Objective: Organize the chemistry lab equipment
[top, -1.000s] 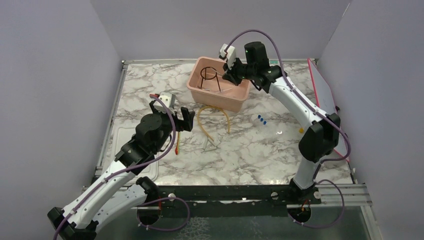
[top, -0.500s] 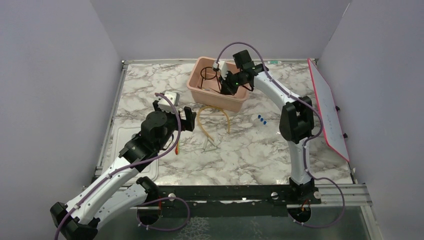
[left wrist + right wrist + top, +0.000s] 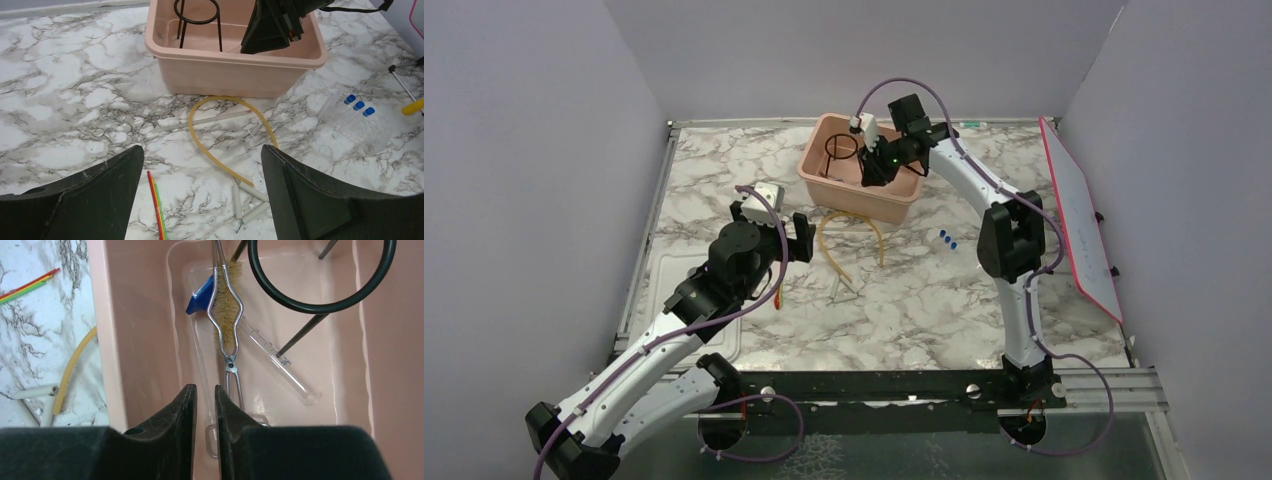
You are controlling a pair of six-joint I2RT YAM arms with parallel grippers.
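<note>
My right gripper [image 3: 205, 387] reaches down inside the pink tub [image 3: 856, 204], open by a narrow gap and holding nothing. Silver tongs [image 3: 227, 315] lie on the tub floor just ahead of its fingertips, over a bristle brush. Beside them are a glass test tube [image 3: 280, 360] and the black wire ring stand [image 3: 320, 300]. My left gripper [image 3: 201, 147] hangs wide open above the marble, empty. Below it lie the tan rubber tube [image 3: 218, 160], a red-orange rod [image 3: 156, 205] and short white tube pieces [image 3: 250, 200]. Blue-capped pieces [image 3: 359, 105] lie to the right.
A flat white lid [image 3: 674, 285] lies at the table's left, under the left arm. A red-edged white board [image 3: 1079, 215] leans at the right wall. A yellow-handled tool [image 3: 412, 106] lies near the blue-capped pieces. A blue item [image 3: 200, 297] rests in the tub.
The right arm lowered into the tub. Its jaws went from shut to slightly parted, with the tongs lying below them. The left arm barely moved.
</note>
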